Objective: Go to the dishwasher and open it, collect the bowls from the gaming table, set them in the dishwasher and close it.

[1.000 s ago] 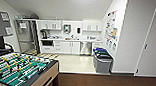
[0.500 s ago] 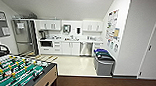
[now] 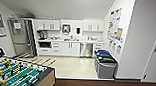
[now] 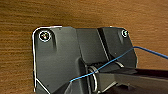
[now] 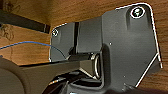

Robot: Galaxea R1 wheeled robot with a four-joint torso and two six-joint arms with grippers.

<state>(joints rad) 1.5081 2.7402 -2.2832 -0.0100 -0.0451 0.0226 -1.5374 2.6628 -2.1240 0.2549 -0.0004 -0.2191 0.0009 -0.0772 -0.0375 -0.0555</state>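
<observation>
- One head view looks across a kitchenette, with the dishwasher (image 3: 86, 49) as landmark: a brushed steel front under the back table (image 3: 69, 41), its door shut.
- Left of the dishwasher run white cabinet doors and drawers (image 3: 66, 48); farther left stands a tall steel fridge (image 3: 21, 36).
- Right of the dishwasher, nearer the robot, dark waste bins (image 3: 105, 64) stand along the wall under some posters (image 3: 115, 29).
- Well in front of the dishwasher and off to its left, a table-football table (image 3: 17, 75) with a green field and rods fills the near corner.
- Pale floor (image 3: 73, 67) lies between the robot and the dishwasher.
- Left wrist view: the arm's dark plate, a thin blue cable (image 4: 112, 61) and brown wood-grain floor (image 4: 75, 15) beneath; whether the left claw is open or closed cannot be told.
- Right wrist view: much the same, dark plate over wood-grain floor (image 5: 82, 10) with a blue cable (image 5: 30, 44); the right claw's state cannot be told either.
- Judged from this, the task is at its start: the dishwasher is well apart from the robot and unopened, and collecting, loading and closing all remain.
</observation>
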